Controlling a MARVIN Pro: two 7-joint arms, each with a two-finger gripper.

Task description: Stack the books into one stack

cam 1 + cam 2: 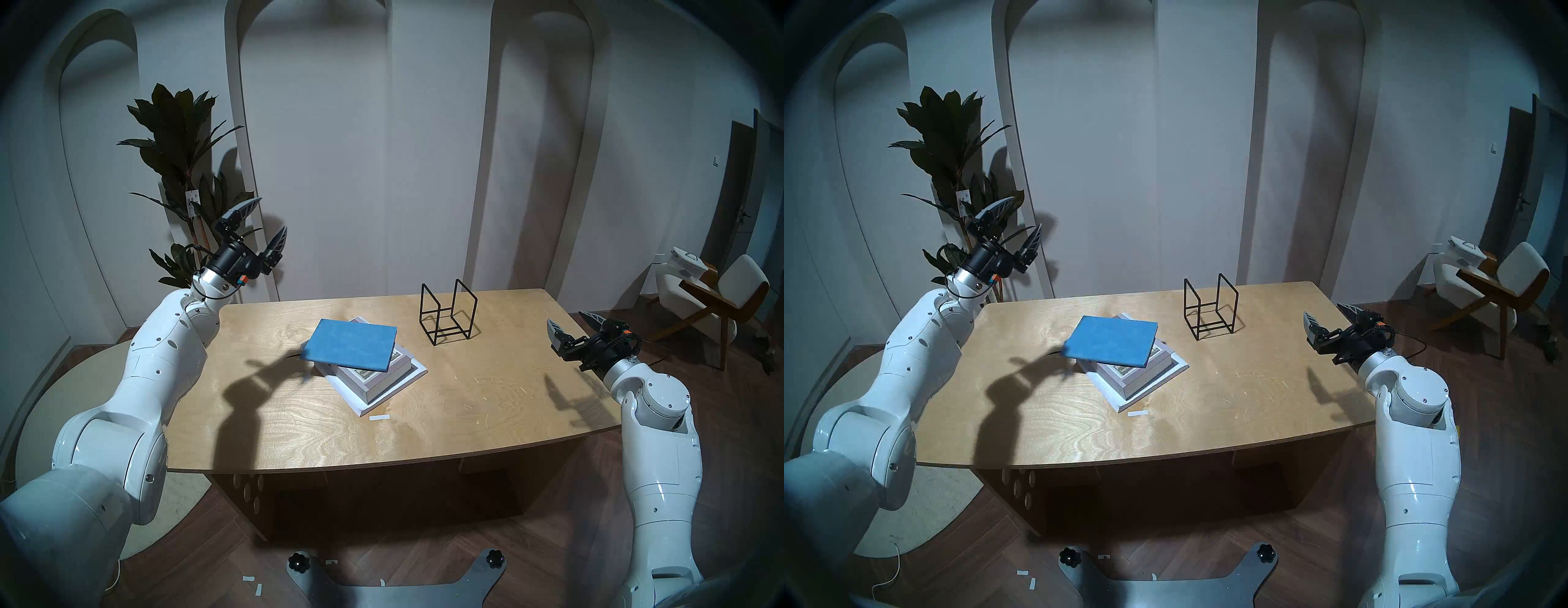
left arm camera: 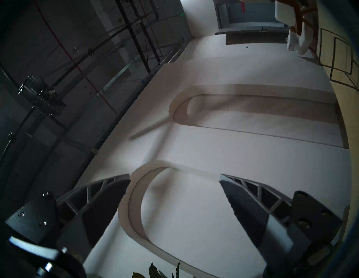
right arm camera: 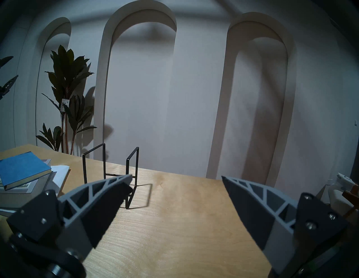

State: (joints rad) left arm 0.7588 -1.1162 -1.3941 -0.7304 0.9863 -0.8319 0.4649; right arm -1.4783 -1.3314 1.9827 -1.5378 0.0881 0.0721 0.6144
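Observation:
Three books lie in one stack (image 1: pixel 365 369) at the middle of the table (image 1: pixel 466 403). The wide white softcover (image 1: pixel 418 371) is lowest, the thick white-grey book (image 1: pixel 382 380) lies on it, and the blue book (image 1: pixel 350 344) is topmost, turned askew and overhanging to the left. The stack also shows at the left of the right wrist view, blue book (image 3: pixel 21 168) on top. My left gripper (image 1: pixel 271 216) is open and empty, raised above the table's far left corner, pointing at the wall. My right gripper (image 1: pixel 566 320) is open and empty over the table's right edge.
A black wire-frame rack (image 1: pixel 447 312) stands right of the stack near the far edge. A small white strip (image 1: pixel 379 418) lies in front of the stack. A potted plant (image 1: pixel 182 170) stands behind the left arm. A chair (image 1: pixel 712 297) stands at the right.

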